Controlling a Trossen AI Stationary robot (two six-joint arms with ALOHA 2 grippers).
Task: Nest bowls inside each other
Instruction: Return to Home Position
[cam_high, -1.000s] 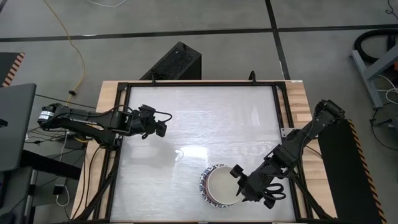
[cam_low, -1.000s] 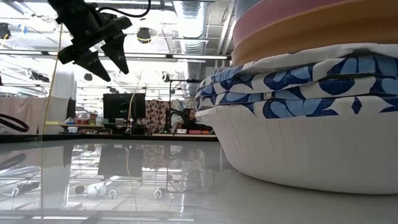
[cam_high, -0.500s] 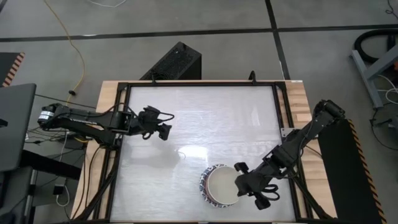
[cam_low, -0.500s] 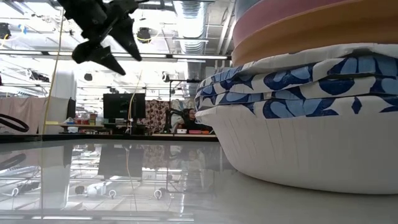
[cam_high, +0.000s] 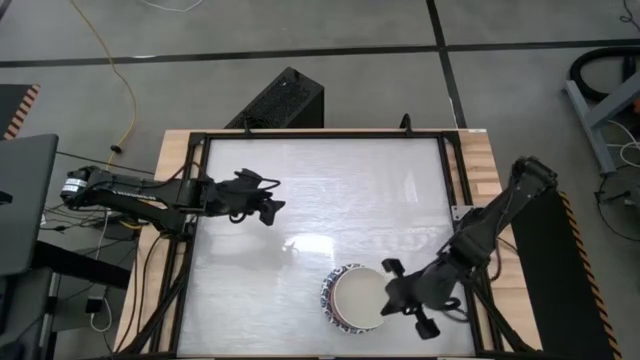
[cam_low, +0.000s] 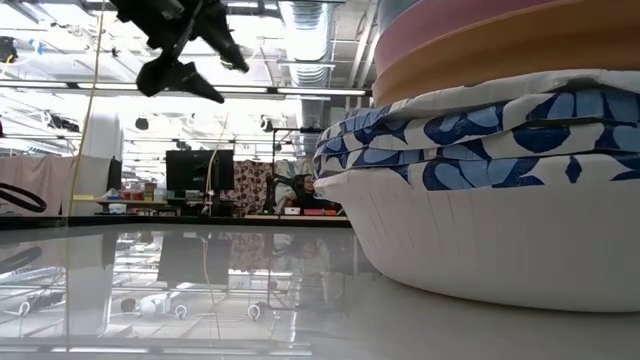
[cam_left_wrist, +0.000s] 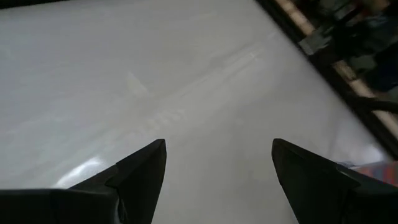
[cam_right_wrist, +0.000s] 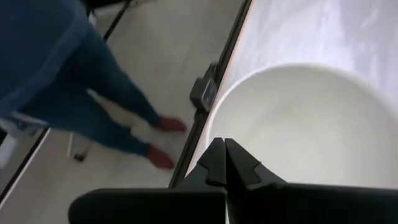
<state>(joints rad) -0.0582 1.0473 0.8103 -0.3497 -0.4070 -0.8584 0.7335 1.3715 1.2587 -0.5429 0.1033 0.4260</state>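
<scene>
Swinging since a second ago, the left gripper (cam_high: 270, 208) is turning its spread fingers (cam_left_wrist: 140, 177) further toward the table's middle. The right gripper (cam_high: 392, 295), fingers pressed together, is rising a little over the stack's rim, probably clearing off. The glossy white table (cam_high: 330, 180) is carrying the nested bowls (cam_high: 350, 298) near its front. They are sitting one inside another as a compact pile: smooth cream-white inside on top, ribbed white wall at the base, leaf-patterned blue-and-white rims, then orange and pink bands.
</scene>
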